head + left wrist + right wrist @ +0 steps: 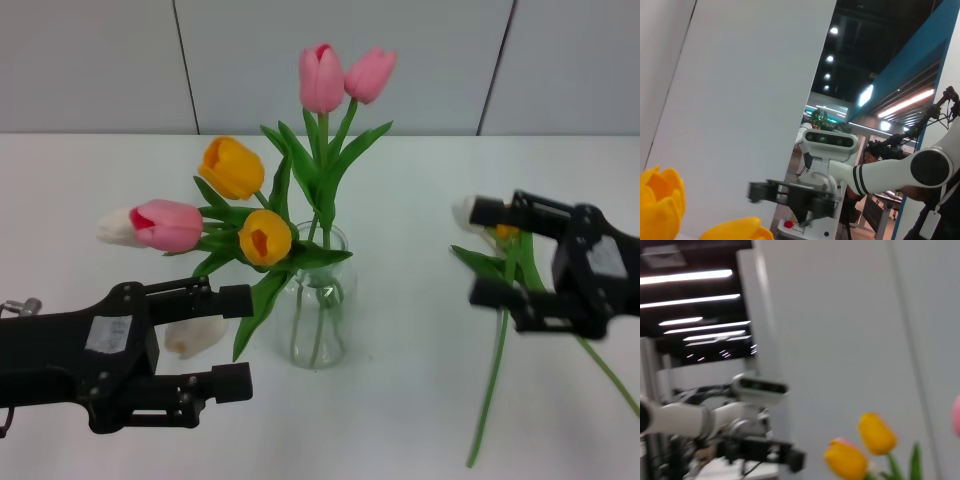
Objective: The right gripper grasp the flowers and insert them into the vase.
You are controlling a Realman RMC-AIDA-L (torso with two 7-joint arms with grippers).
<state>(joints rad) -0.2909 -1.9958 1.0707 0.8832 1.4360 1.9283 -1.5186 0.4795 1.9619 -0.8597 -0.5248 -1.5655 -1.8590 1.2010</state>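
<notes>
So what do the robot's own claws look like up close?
Both are black, boxy and angular. The left claw has two long flat bars with squared tips, a pale grey label on its body and small screws. The right claw is the same build, with a similar pale label.

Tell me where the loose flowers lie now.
In the head view, the flowers lie on the white table, right of the vase, under the right gripper.

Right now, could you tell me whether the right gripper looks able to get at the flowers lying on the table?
Probably yes: the right gripper hovers open directly over the flowers, nothing between them.
</notes>
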